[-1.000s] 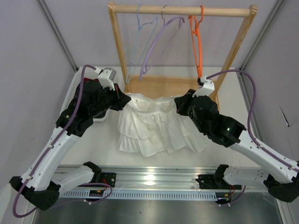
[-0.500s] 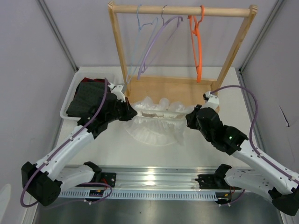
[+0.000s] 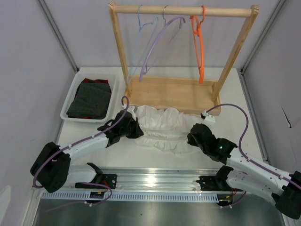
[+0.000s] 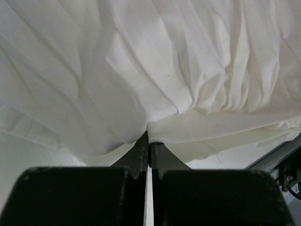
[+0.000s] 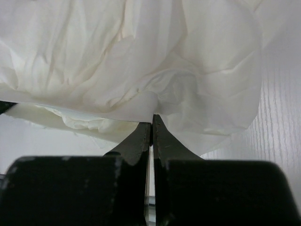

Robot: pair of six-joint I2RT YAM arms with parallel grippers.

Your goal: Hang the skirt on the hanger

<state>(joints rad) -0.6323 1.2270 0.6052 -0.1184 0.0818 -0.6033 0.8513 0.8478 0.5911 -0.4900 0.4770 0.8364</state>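
The white ruffled skirt [image 3: 162, 126] lies bunched on the table between my two arms, just in front of the wooden rack base. My left gripper [image 3: 133, 128] is shut on the skirt's left edge; its wrist view shows the fabric [image 4: 155, 80] pinched at the jaw tips [image 4: 149, 138]. My right gripper [image 3: 192, 136] is shut on the skirt's right edge, with white cloth [image 5: 141, 61] caught at its tips [image 5: 151, 121]. The orange hanger [image 3: 199, 44] hangs by its hook on the right part of the rack's bar, well above and behind the skirt.
A wooden rack [image 3: 183, 10] with a flat wooden base [image 3: 171, 92] stands at the back. A lilac hanger [image 3: 157, 40] and a pale blue hanger [image 3: 141, 28] hang left of the orange one. A white tray [image 3: 70, 101] at back left holds a dark folded garment [image 3: 91, 99].
Both arms have come down and toward the near edge with the skirt. The skirt, held spread and hanging a second ago, now lies bunched low on the table.
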